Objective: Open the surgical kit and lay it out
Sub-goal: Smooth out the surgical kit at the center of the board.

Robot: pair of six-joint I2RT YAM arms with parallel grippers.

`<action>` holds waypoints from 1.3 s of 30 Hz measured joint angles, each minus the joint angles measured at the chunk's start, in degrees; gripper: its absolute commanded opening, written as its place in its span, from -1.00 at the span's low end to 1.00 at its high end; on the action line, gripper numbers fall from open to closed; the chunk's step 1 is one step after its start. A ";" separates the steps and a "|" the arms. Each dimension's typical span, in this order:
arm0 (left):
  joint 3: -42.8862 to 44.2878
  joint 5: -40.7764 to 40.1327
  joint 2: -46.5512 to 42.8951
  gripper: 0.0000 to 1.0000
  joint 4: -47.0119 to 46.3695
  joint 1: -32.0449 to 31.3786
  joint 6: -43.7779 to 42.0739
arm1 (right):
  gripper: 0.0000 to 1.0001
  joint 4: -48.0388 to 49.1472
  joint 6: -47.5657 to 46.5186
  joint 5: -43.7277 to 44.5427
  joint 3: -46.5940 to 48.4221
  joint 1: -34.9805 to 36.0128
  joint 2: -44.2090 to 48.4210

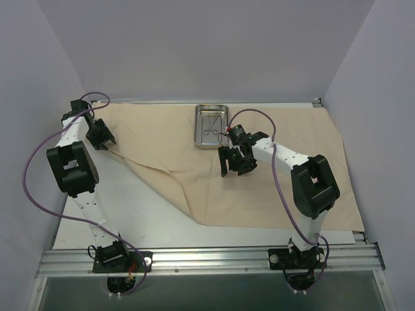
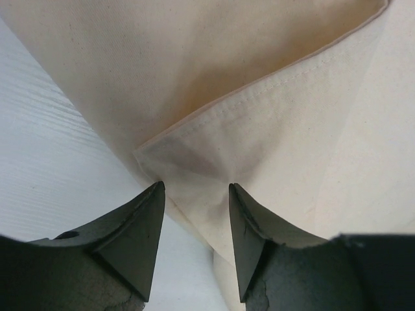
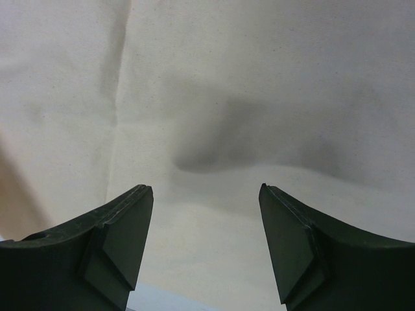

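Now we see the tray (image 1: 211, 126) standing on the cloth (image 1: 272, 194), close to the cloth's far edge, with one pair of scissors (image 1: 209, 127) lying inside it. Our right gripper (image 1: 235, 167) hangs just to the near right of the tray, over plain cloth, its jaws wide and holding nothing. Our left gripper (image 1: 100, 135) sits well left of the tray, at the cloth's left edge. Its jaws stand apart, with a folded corner (image 2: 188, 162) at their tips, not pinched. To the near left of the tray the cloth lies doubled over, and the table (image 1: 146, 217) shows beside the fold.
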State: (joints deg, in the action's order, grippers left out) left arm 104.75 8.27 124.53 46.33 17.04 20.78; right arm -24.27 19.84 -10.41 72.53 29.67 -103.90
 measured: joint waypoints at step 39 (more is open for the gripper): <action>1.92 -1.33 2.03 -0.78 2.51 0.07 -0.55 | 0.35 0.07 0.52 -0.44 0.00 -0.87 0.00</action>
State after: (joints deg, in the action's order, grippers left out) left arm 106.67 6.94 126.56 48.84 17.10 20.23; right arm -24.21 20.36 -10.85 72.53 28.80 -103.90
